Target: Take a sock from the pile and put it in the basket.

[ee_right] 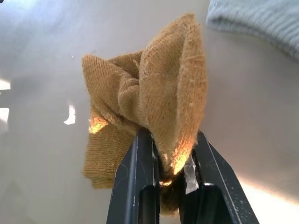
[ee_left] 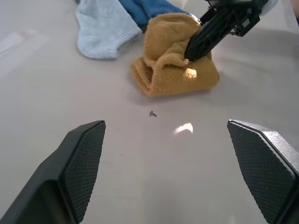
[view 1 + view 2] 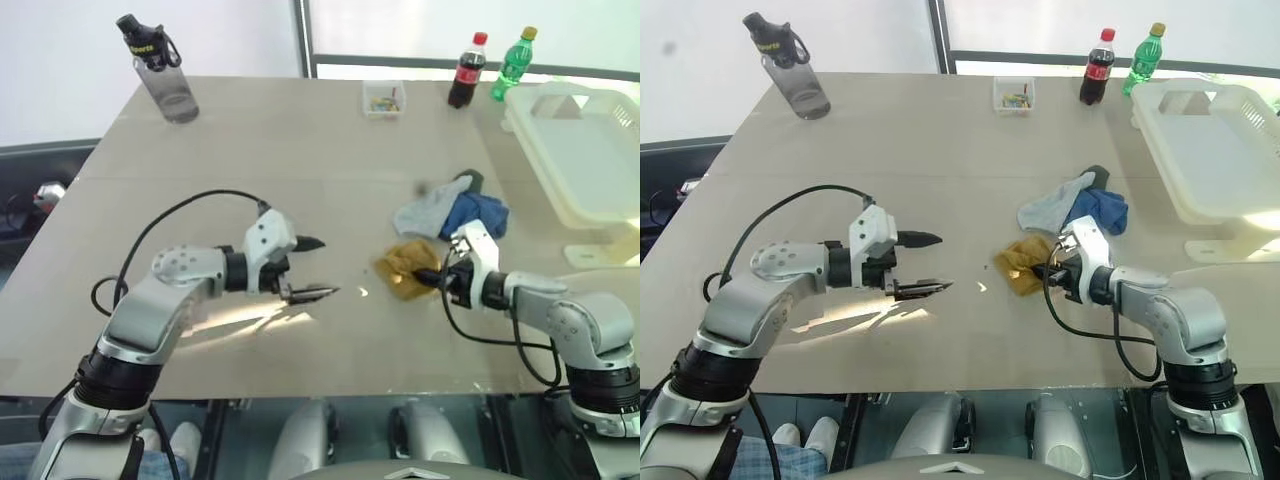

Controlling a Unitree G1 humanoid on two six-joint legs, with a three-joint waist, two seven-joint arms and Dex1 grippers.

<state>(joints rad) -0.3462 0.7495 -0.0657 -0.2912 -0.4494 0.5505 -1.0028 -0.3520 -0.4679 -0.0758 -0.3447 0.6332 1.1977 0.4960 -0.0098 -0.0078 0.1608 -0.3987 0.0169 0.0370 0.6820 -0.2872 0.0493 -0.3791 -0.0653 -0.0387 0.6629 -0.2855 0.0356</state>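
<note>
Mustard-yellow knit was bunched between the two black fingers of the right gripper (image 1: 166, 158), which pinched a fold of the sock (image 3: 408, 268) near its edge while most of the fabric looked to rest on the table (image 3: 250, 140), crumpled into a short lump with no clear long axis. The right forearm lay low over the near right part of the table, its gripper angled slightly down and toward the middle, so the sock sat just ahead of its fingertips on the inner side. The left gripper (image 3: 312, 268) hung above bare table well apart from the sock, its fingers spread wide and holding nothing, pointing across toward the sock. Just beyond the yellow sock lay the rest of the pile (image 3: 452, 212), a light grey sock and a blue one, close to it but apparently not caught in the pinch. The basket (image 3: 590, 160) stood farther back at the right edge, on the right arm's own side, so the carry would probably go up, outward and away over its near rim, and the right arm was plainly the nearer one for it. With the pinch on a single fold, the sock might slip as it lifted.
</note>
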